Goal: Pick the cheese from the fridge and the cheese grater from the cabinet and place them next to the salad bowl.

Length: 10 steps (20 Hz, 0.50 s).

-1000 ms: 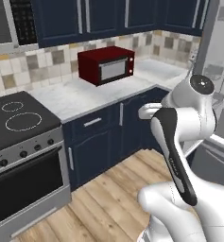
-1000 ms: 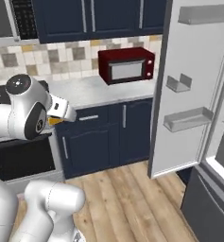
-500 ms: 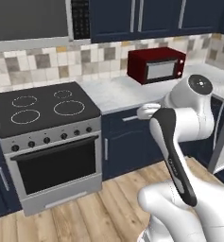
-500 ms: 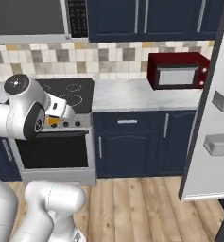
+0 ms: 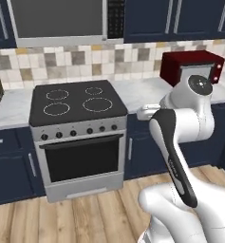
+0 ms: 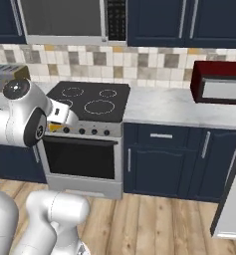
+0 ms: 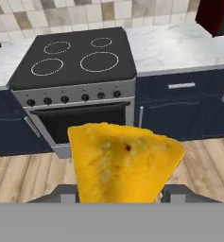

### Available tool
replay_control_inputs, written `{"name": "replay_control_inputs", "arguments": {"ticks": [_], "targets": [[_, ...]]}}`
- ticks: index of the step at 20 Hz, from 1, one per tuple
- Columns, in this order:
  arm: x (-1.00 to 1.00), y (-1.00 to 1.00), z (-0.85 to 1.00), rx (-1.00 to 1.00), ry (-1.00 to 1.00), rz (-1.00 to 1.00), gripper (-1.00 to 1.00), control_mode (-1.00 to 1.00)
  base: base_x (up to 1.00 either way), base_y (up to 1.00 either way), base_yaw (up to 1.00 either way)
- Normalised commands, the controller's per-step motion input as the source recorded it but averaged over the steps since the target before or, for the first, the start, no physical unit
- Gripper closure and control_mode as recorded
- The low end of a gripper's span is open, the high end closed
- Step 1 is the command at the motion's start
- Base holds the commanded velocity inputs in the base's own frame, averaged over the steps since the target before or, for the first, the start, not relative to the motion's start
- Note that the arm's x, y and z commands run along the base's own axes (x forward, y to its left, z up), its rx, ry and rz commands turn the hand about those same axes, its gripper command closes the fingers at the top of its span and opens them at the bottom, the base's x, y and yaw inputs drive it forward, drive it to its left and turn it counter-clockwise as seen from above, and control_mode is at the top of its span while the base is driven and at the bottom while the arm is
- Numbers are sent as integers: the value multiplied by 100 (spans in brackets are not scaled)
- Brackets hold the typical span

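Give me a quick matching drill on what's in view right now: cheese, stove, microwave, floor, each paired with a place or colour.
Things:
1. cheese
2. stove
3. microwave
4. floor

Descriptions:
A. dark red, on the counter
B. light wood planks
C. yellow-orange wedge between the fingers
D. black top with four ring burners

Pairs: 1-C, 2-D, 3-A, 4-B

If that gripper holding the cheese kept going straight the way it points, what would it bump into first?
Probably the oven door of the stove, though depth is hard to judge. The gripper carries the cheese, pointing down toward it.
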Motion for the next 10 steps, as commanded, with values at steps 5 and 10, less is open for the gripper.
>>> {"name": "replay_control_inputs", "arguments": {"ticks": [5,10], "targets": [[0,0,0,0,0,0,100,100,28,16,30],[0,0,0,0,0,0,100,100,19,10,61]]}}
